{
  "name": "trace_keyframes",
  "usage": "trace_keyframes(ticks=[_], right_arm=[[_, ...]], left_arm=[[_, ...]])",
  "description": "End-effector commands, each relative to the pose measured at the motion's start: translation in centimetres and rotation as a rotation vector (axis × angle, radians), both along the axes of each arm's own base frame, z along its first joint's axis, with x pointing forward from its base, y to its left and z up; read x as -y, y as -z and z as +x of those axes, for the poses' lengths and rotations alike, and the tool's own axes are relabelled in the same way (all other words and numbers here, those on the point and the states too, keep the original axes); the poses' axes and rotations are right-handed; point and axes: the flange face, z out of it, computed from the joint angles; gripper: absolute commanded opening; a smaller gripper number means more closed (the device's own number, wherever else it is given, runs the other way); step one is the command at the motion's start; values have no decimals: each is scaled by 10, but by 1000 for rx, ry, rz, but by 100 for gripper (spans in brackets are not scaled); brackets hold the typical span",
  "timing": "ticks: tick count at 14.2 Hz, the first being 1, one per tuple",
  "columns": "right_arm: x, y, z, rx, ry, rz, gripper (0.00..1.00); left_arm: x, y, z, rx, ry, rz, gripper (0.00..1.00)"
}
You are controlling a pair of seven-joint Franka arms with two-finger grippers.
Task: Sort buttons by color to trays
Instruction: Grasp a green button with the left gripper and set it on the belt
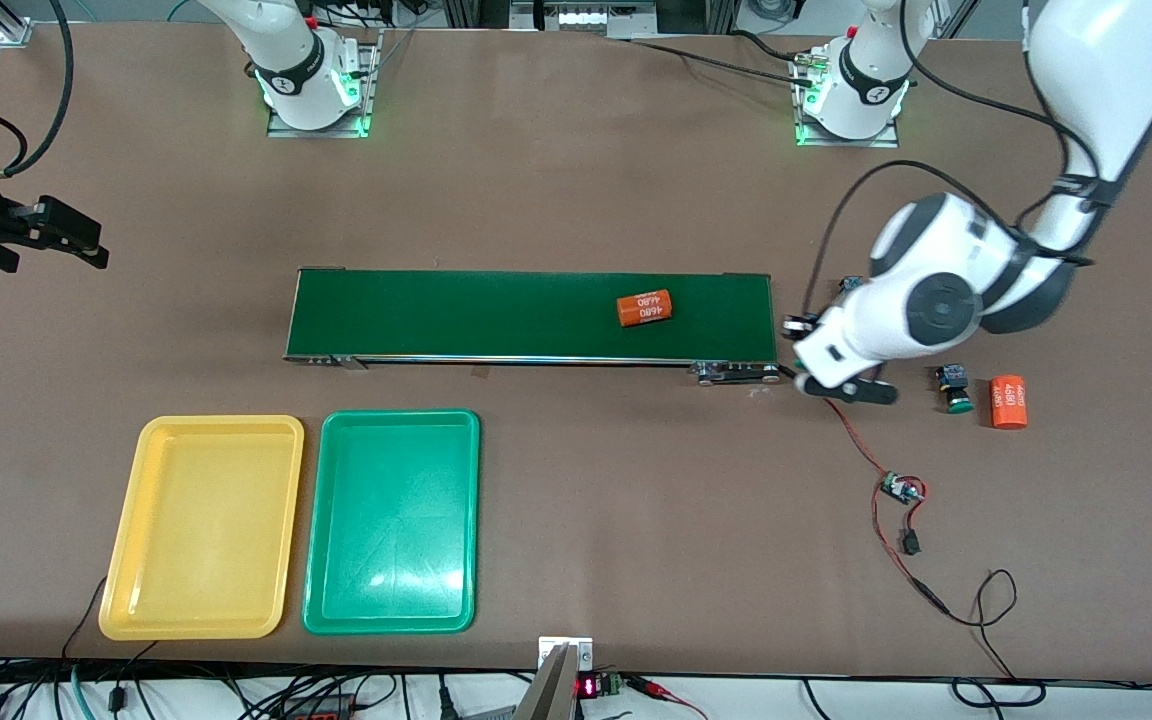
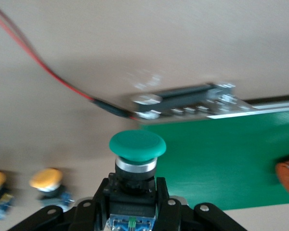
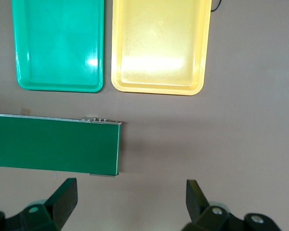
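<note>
Trays bare, yellow tray (image 1: pixel 204 528) beside green tray (image 1: pixel 392 522), left gripper (image 2: pixel 133 202) jaws pinching green button (image 2: pixel 137 151), right gripper (image 3: pixel 130 202) jaws spread.

Green-capped button (image 2: pixel 137 145), yellow tray (image 1: pixel 204 527), green tray (image 1: pixel 393 521), dark green belt (image 1: pixel 496 315), orange white-numbered cylinders (image 1: pixel 644 308).

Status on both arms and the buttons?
Left gripper shut on green button, beside conveyor end. Right gripper open, waiting. Trays hold nothing. Orange cylinder on belt.
</note>
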Motion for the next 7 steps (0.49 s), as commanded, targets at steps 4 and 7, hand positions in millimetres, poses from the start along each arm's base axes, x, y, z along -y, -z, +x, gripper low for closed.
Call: trace_keyframes(ticks=[4,7], right_arm=[[1,3,-3,-8,15,-15,100],[0,3,-3,-11,17,-10,100]], left_arm=[[93,34,-49,-3,-69,-10,17],[90,37,-47,0,-75,-9,19]])
